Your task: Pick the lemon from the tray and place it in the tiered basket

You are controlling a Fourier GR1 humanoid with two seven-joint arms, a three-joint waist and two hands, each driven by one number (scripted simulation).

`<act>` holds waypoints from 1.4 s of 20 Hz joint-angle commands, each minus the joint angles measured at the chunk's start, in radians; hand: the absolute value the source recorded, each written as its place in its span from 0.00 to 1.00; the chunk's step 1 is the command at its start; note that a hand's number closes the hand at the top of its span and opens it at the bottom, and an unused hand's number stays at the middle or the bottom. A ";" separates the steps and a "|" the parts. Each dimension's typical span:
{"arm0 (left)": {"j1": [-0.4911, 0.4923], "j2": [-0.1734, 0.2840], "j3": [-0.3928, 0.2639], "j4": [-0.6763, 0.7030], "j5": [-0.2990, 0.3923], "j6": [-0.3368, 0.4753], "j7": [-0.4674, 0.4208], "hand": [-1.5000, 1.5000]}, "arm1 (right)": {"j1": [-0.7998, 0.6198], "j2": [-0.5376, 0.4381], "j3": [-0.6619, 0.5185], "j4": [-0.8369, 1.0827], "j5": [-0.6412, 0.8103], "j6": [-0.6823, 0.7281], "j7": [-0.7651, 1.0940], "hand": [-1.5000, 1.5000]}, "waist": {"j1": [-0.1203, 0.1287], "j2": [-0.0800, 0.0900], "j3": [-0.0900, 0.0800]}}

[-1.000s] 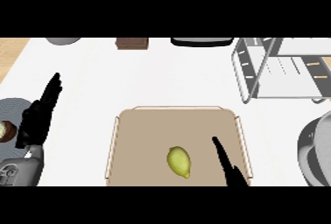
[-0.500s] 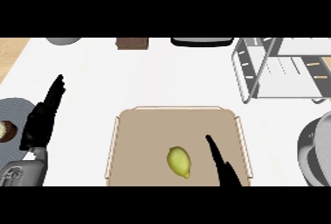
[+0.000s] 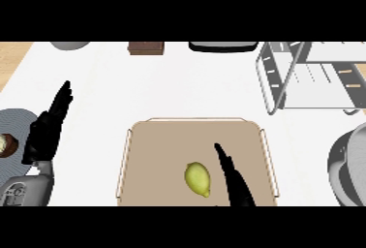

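The right hand [image 3: 232, 177] is hanging over the tray [image 3: 143, 145], fingers straight, holding nothing; the lemon [image 3: 198, 178] is lying just to its left. Closing off-centre risks rolling the lemon aside. The tiered basket [image 3: 307, 77] is standing beyond, up-right. The left hand [image 3: 46, 131] is resting open, far left.

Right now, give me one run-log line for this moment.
stage: reach | lemon: on tray, ungrasped | right hand: open, beside lemon | left hand: open, resting left | tiered basket: no lemon

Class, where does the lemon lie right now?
In the head view the lemon lies on the tray, in its near half, just left of the right hand.
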 commanded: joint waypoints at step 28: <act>-0.013 -0.044 -0.001 -0.015 -0.067 -0.005 0.025 0.50 | -0.221 -0.097 0.019 0.007 0.245 0.027 0.134 1.00 | 0.002 0.006 0.000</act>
